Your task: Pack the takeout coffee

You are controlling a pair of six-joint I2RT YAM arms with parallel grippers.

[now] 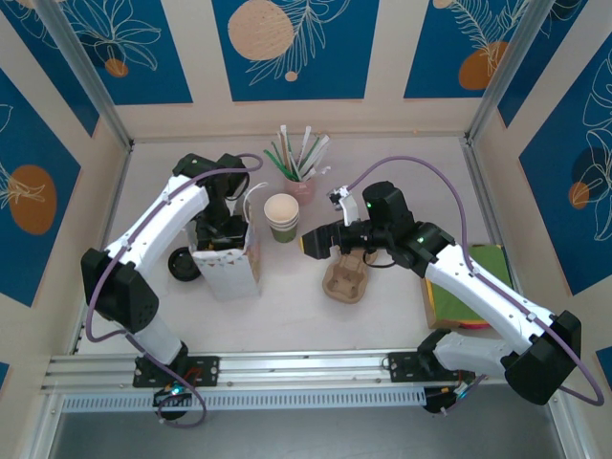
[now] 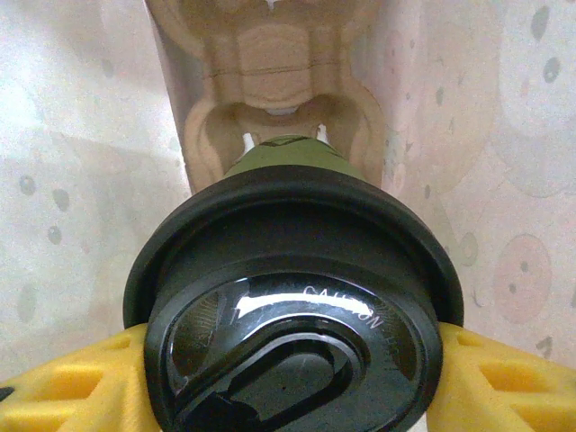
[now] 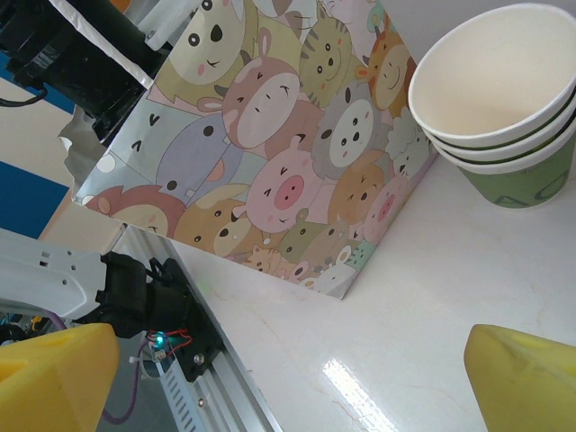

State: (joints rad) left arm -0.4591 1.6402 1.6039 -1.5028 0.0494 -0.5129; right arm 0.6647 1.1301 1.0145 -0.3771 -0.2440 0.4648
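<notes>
Left claw (image 2: 288,378) clenching coffee cup (image 2: 290,155) by lid (image 2: 297,270), holding it upright inside bag (image 1: 227,270) toward left edge of bench (image 1: 411,172), likely aiming for cardboard holder (image 2: 270,54) below. Right claw (image 3: 288,378) hanging released mid-bench.

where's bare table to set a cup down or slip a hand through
Bare table between the paper bag and the cup carrier, down to the rail, and in the far right corner. Crowded around the stacked cups and straw cup, where the right gripper hangs.

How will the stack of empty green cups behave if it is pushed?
The stack of cups looks empty, so probably light and sliding easily on the glossy table. Its base is narrower than its rim, so a high push may tip it.
</notes>
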